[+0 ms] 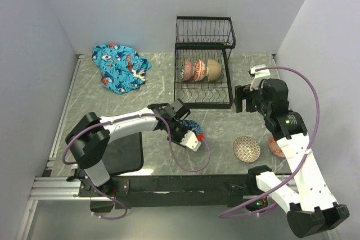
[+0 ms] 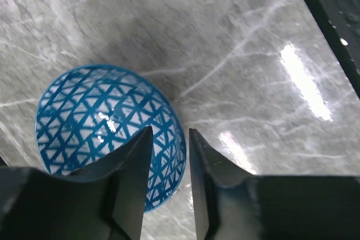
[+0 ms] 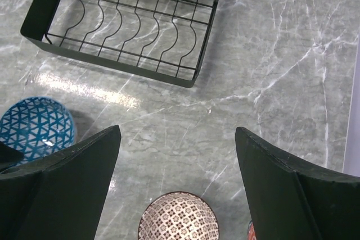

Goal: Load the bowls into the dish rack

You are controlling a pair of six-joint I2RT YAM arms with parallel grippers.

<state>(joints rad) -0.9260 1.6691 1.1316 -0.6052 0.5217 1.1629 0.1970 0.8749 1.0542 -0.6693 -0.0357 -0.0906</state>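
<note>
The blue patterned bowl (image 2: 95,122) sits on the marble table, also visible in the top view (image 1: 194,127) and the right wrist view (image 3: 35,130). My left gripper (image 2: 170,139) straddles its right rim, one finger inside and one outside, closed narrowly on it. My right gripper (image 3: 175,139) is wide open and empty, above the black-and-white bowl (image 3: 178,217), which also shows in the top view (image 1: 246,149). A red-orange bowl (image 1: 274,146) lies half hidden behind the right arm. The black wire dish rack (image 1: 220,100) holds three bowls (image 1: 199,69) on edge in its lower tier.
A blue printed cloth (image 1: 121,67) lies at the back left. A black mat (image 1: 121,153) lies by the left arm's base. White walls close in the table on three sides. The rack's front slots (image 3: 129,26) hold nothing.
</note>
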